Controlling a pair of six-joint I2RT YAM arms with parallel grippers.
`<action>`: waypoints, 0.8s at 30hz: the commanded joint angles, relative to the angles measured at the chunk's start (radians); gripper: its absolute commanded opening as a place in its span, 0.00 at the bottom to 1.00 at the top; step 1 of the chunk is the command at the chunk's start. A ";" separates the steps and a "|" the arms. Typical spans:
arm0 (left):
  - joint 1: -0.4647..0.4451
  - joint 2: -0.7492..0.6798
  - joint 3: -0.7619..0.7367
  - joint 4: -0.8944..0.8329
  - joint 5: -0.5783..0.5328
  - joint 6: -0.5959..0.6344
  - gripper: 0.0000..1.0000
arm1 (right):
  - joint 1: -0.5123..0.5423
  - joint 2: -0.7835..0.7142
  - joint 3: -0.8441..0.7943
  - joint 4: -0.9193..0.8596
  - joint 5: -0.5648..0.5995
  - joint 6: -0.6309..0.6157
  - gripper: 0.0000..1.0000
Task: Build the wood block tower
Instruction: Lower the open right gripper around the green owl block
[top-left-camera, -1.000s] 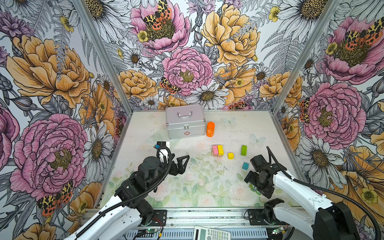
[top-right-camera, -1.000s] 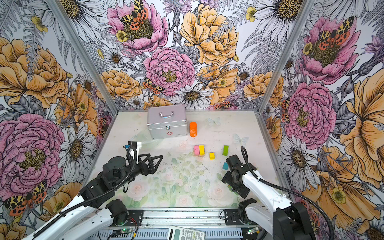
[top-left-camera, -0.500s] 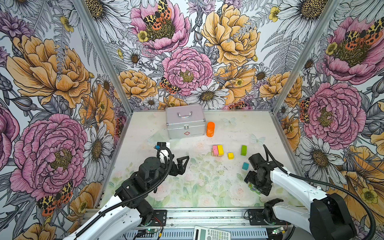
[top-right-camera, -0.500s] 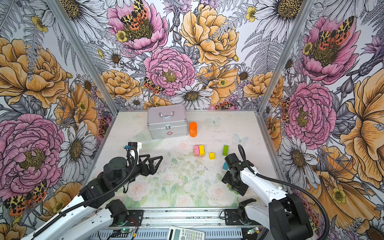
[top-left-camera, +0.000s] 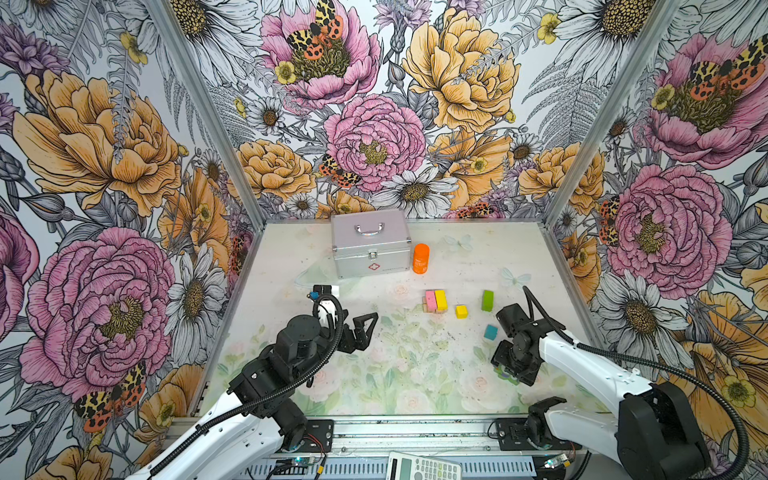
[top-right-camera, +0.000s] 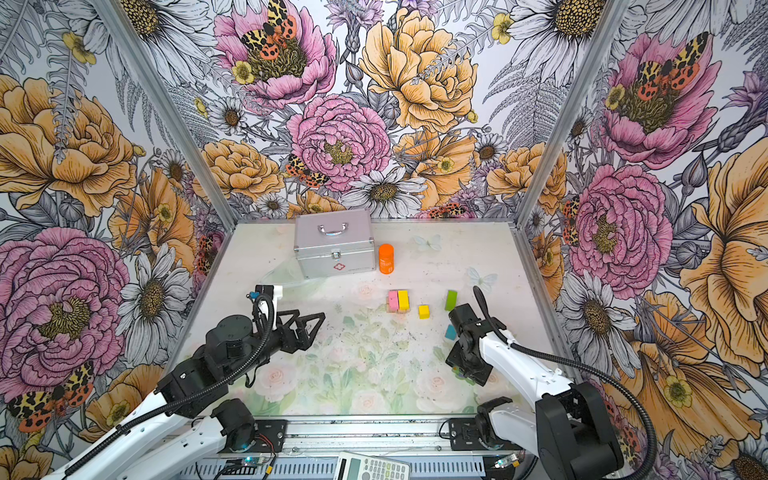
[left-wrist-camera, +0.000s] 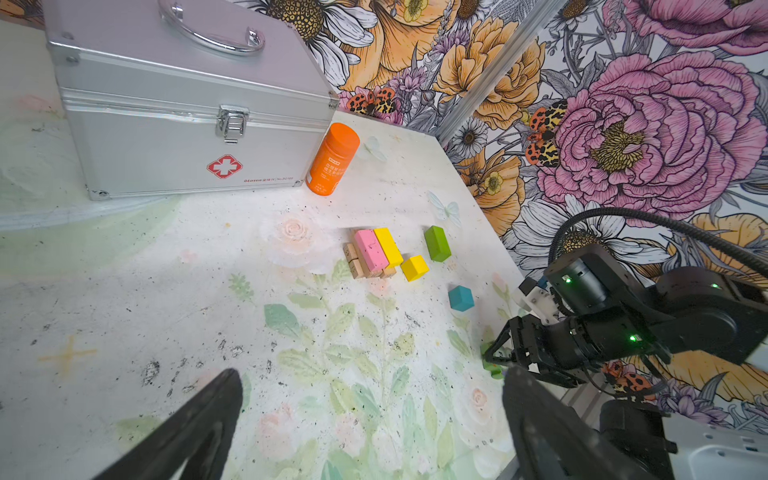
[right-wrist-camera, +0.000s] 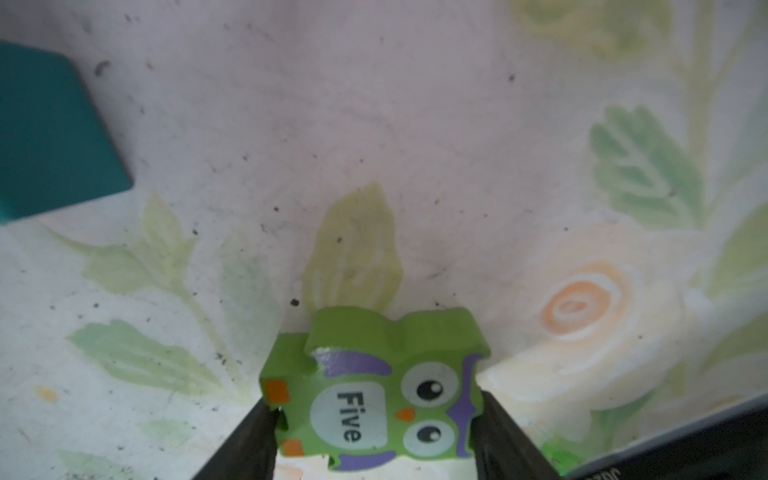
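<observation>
The left arm (top-left-camera: 232, 419) and right arm (top-left-camera: 590, 365) have white shells, black joint housings and black ribbed cables (top-left-camera: 665, 368). The left claw (top-left-camera: 370, 332) and right claw (left-wrist-camera: 492, 363) are black triangular frames. Green lights (left-wrist-camera: 632, 338) dot the right wrist.

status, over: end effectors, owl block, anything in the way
Left end effector open, empty. Right end effector clamped on green owl-faced wooden piece, on the table. Small teal cube sits between it and the pink-and-yellow block stack.
</observation>
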 joint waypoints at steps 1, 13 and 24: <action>-0.009 -0.015 0.000 -0.017 -0.013 -0.012 0.99 | -0.002 0.003 0.018 0.017 -0.010 -0.022 0.51; -0.011 0.001 0.019 -0.028 -0.015 -0.021 0.99 | 0.019 -0.017 0.021 0.032 -0.036 -0.056 0.50; -0.016 0.043 0.048 -0.028 -0.022 -0.023 0.99 | 0.128 0.017 0.060 0.057 -0.015 -0.051 0.49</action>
